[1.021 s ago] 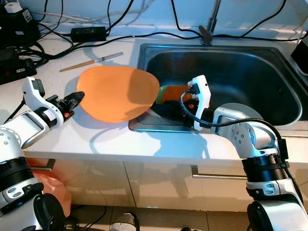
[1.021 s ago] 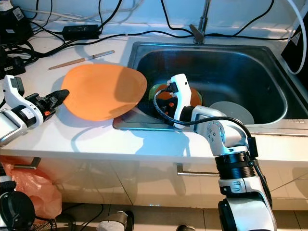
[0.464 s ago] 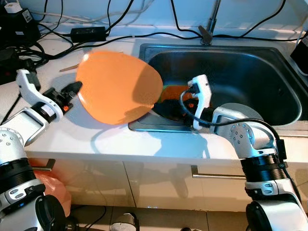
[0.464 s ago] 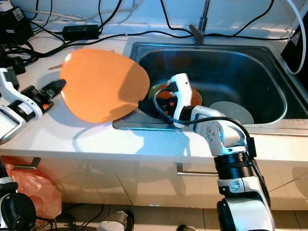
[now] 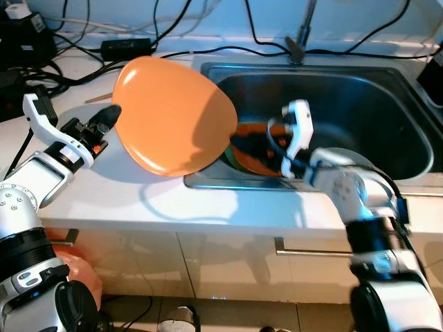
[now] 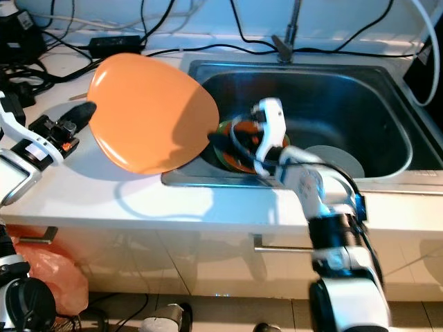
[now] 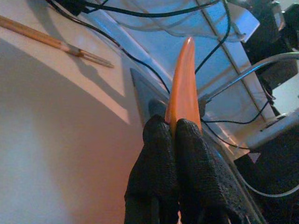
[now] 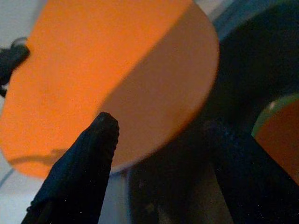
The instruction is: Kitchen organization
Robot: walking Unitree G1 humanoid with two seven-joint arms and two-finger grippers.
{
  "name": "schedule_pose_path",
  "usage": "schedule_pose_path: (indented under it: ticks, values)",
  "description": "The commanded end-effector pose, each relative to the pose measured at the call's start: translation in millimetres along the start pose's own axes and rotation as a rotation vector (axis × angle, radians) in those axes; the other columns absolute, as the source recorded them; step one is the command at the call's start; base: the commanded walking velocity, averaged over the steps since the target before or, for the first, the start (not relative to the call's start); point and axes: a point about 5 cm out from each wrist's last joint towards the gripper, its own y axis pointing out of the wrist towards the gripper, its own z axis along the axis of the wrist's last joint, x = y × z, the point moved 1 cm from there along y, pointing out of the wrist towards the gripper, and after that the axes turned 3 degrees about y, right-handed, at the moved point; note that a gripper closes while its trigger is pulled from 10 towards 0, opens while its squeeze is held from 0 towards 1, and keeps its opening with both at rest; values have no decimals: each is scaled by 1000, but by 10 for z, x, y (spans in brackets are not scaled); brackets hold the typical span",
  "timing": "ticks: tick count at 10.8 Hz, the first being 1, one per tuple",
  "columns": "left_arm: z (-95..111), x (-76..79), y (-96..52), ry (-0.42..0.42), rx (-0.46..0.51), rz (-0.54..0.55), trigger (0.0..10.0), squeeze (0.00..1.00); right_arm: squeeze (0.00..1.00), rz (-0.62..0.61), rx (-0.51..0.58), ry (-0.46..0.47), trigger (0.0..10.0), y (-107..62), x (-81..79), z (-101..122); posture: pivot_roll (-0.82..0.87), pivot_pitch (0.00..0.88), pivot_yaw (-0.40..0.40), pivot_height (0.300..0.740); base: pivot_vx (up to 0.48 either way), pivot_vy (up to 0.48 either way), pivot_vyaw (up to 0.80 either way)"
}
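- Over counter edge: left gripper pinches orange plate rim, plate tilted up, overhanging sink.
- Right gripper fingers spread wide, w/ nothing between, just beside plate's sink-side edge.

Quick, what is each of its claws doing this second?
Left gripper: shut on the orange plate, held tilted.
Right gripper: open, holding nothing, at the sink.

A white countertop runs across the room, bright with hard-edged shadows; a stainless steel sink basin is set into it, a metal tap behind; black cables trail along the pale back wall; below, white cabinet fronts with a metal bar handle; beige floor tiles.
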Motion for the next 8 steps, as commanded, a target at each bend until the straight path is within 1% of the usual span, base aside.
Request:
schedule_pose_path:
  ticks: [1, 2, 4, 5, 6, 7, 8]
  values:
    - [84, 142, 9, 13, 47, -90, 0, 0, 0, -12, 34, 18, 10000, 23, 19, 50, 207, 100, 26, 740, 0, 0, 0]
    - [85, 198, 31, 2, 55, -127, 0, 0, 0, -14, 53, 58, 10000, 101, 19, 49, 210, 102, 24, 740, 0, 0, 0]
    - [89, 247, 47, -12, 71, -158, 0, 0, 0, -1, 98, 109, 10000, 234, -31, 95, 215, 103, 22, 740, 0, 0, 0]
    - [98, 261, 46, -16, 79, -167, 0, 0, 0, -1, 112, 124, 10000, 267, -43, 111, 217, 104, 21, 740, 0, 0, 0]
    - [109, 274, 39, -17, 87, -175, 0, 0, 0, -10, 144, 173, 10000, 327, -54, 138, 220, 105, 19, 740, 0, 0, 0]
    - [118, 274, 30, -21, 94, -176, 0, 0, 0, -10, 176, 253, 10000, 408, -86, 143, 222, 106, 17, 740, 0, 0, 0]
    - [116, 274, 29, -23, 95, -176, 0, 0, 0, -6, 185, 286, 10000, 445, -107, 135, 223, 106, 16, 740, 0, 0, 0]
